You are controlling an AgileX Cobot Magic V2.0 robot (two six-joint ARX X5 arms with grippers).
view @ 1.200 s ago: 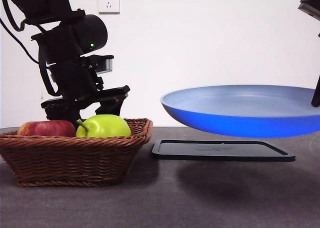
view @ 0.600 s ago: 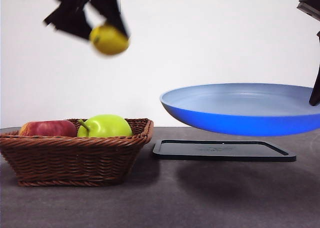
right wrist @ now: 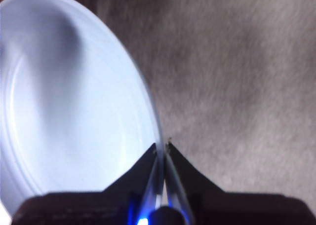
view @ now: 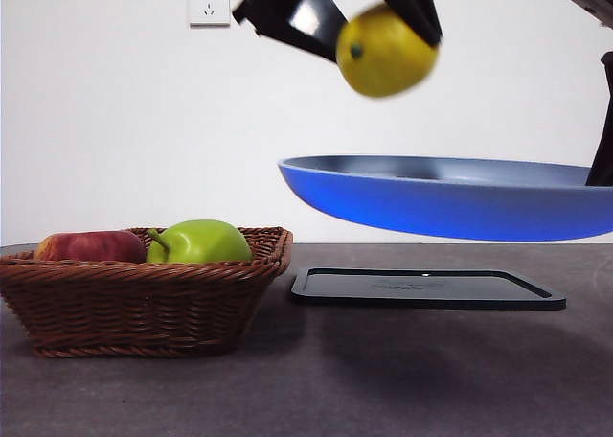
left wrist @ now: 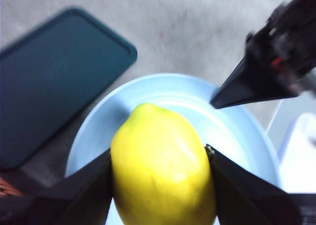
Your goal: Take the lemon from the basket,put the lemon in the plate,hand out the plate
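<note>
Since half a second ago the lemon is carried rightward from above the basket to above the plate, which is shifted slightly left. Nearest, the basket is left on the bench holding a red apple and a green fruit; to its right lies a black tray. The left gripper is clenched on the lemon's sides, long axis running away from the wrist camera, pointed end toward the plate. The right gripper is pinched on the plate rim. Likely risks: lemon released high and rolling off; plate tipped by the edge-only grip.
</note>
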